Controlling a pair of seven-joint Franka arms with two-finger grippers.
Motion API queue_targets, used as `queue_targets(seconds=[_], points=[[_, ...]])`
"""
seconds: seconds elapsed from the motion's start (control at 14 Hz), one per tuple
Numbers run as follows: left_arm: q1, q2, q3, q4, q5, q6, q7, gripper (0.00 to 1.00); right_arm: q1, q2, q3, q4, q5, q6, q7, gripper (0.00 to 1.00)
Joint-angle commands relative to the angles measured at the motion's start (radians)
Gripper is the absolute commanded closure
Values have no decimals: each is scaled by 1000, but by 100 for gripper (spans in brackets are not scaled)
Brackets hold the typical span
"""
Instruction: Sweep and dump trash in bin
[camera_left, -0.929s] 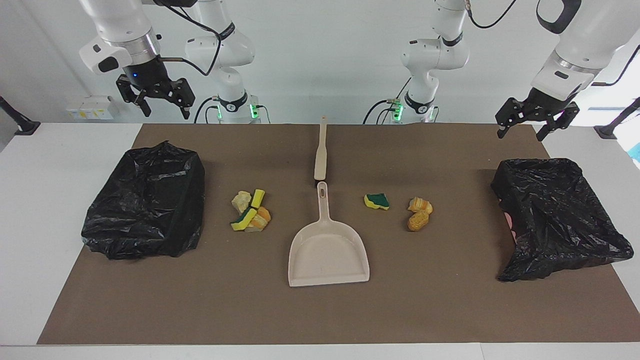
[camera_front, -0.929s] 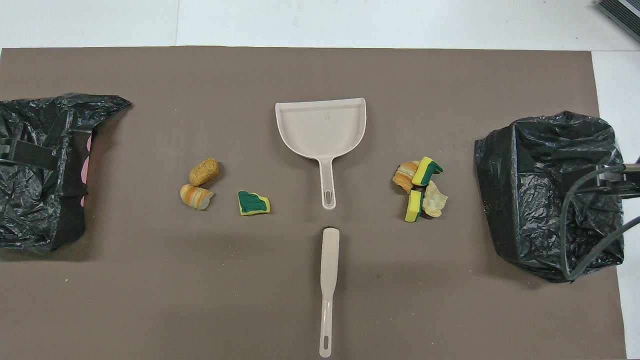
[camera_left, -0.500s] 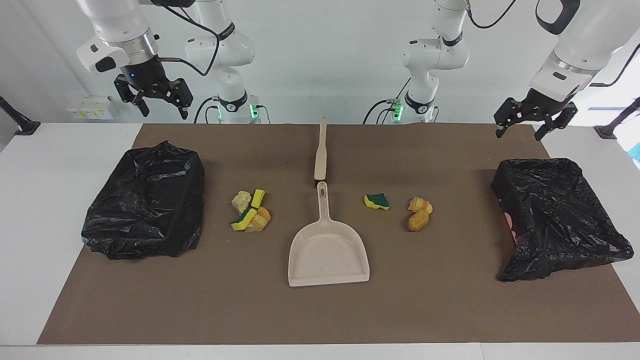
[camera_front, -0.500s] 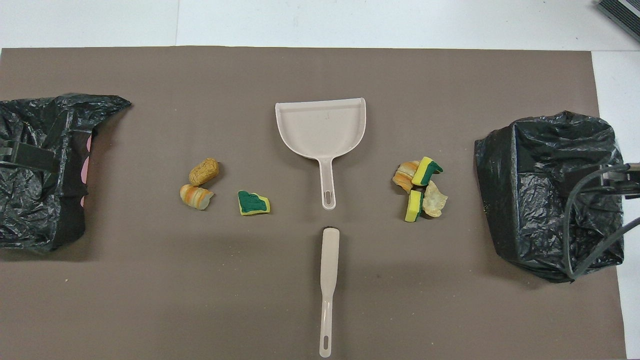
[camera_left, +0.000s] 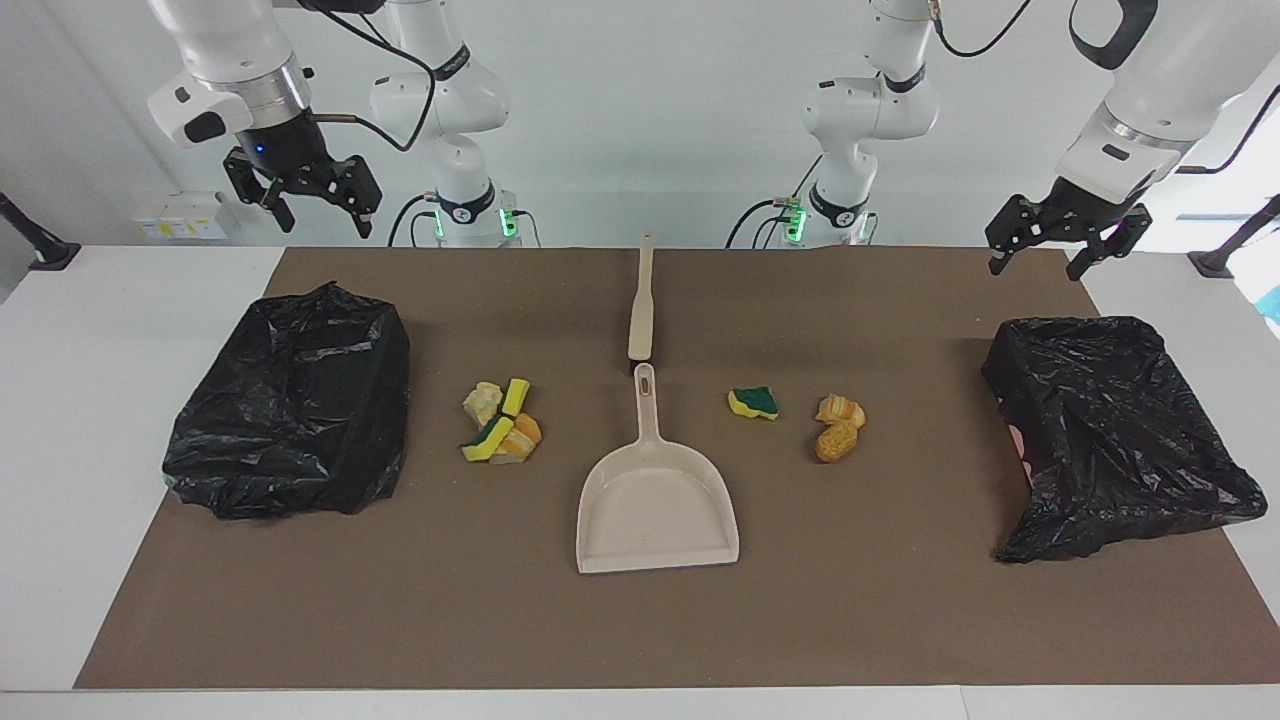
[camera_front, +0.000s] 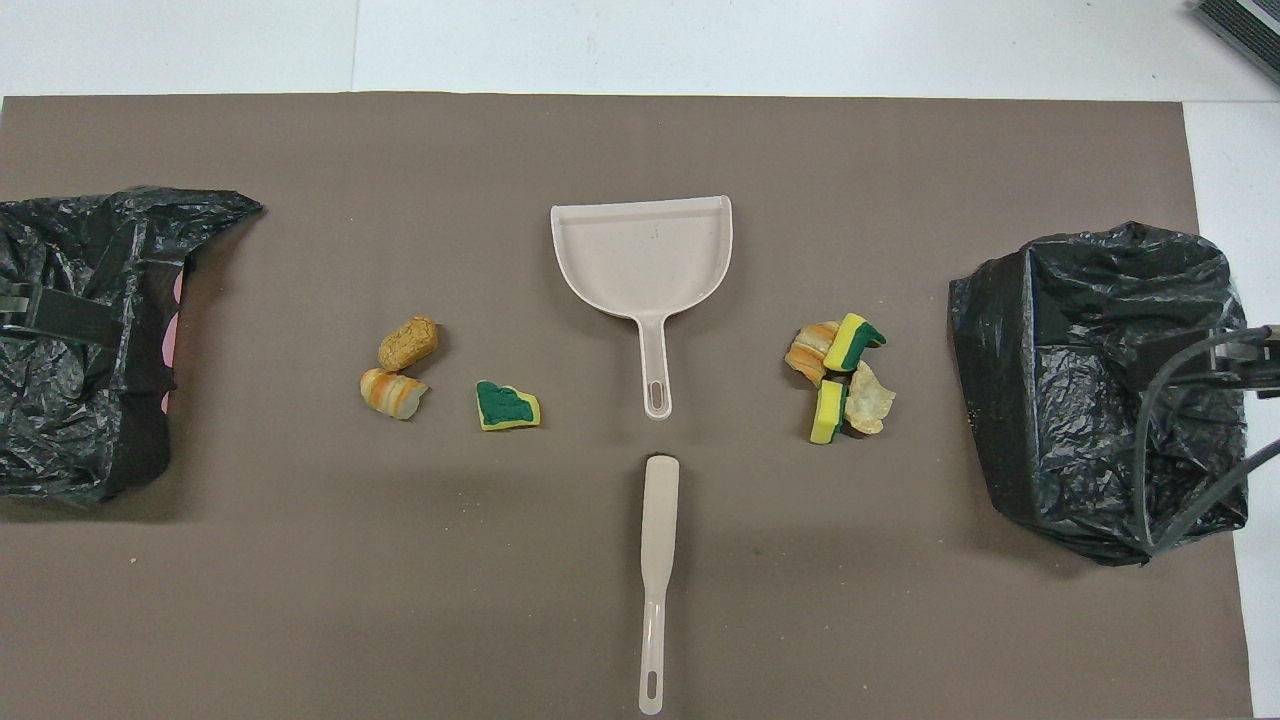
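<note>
The trash lies on the brown mat in two groups. A pile of yellow, green-backed and orange chunks sits toward the right arm's end. A green-topped chunk and two orange-tan chunks sit toward the left arm's end. Between the groups lie the beige dustpan and, nearer to the robots, the brush. My right gripper hangs open and empty, high over the bin at its end. My left gripper hangs open and empty over the other bin.
Both bins are lined with crumpled black bags, one at each end of the mat. White table shows around the brown mat. Only slivers of the grippers show at the side edges of the overhead view.
Both grippers have drifted slightly sideways over their bins and stayed open. The trash, dustpan and brush have not moved.
</note>
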Motion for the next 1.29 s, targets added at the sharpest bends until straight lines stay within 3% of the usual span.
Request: queue_targets(seconds=[0.0,0.21,0.57,1.21], points=[[-8,-32,-2,-37,6,-3,11,0,-11,-13,3,-5,6,5,-26,0],[-17,-38,-13,-40,2,-12,11,0,-14,-16,-5,-6,8,-5,-21,0],[-120,-56,-15,-84,-30,1,-48,0,-14,-18,-6,-8,8,-5,-23,0],[-460,-107,-15,-210,-42,89,-376,0,-14,-22,-6,-12,9,-10,-24,0]])
